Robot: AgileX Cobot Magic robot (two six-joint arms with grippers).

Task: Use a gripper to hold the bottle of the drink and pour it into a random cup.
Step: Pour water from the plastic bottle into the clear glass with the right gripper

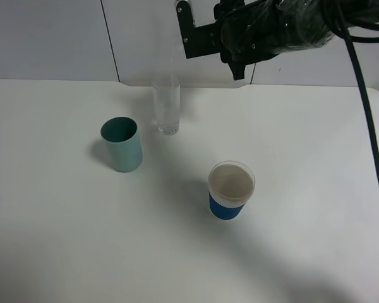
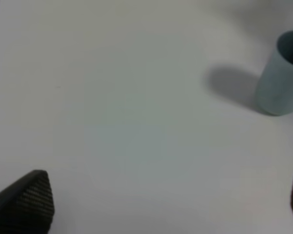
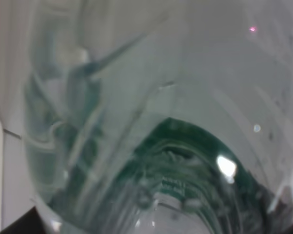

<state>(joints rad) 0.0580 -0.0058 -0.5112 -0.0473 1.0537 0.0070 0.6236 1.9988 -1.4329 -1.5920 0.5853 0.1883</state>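
The right hand [image 1: 188,28] hangs high over the back of the white desk [image 1: 63,240], in front of the pale wall. It is closed on the bottle [image 3: 161,97]. In the right wrist view the bottle fills almost the whole picture: clear plastic, with a dark green label showing through it, and only dark slivers of the hand at the corners. From the high camera the bottle is hard to make out against the wall. Only a thin pale streak shows beside the black fingers, running down toward the clear glass cup [image 1: 166,106]. What that streak is cannot be told.

The clear glass cup stands upright near the back edge of the desk, below the right hand and a little to its left. Whether it holds any liquid cannot be told.

A teal cup [image 1: 121,144] stands upright near the glass, to its left and nearer the front. A white paper cup [image 1: 231,189] with a blue sleeve stands well apart, toward the front right, with its mouth open upward.

The left hand [image 2: 163,200] is out of the high camera's view. Its own wrist view shows it over bare desk with its fingertips spread wide and nothing between them, and the teal cup off to one side.
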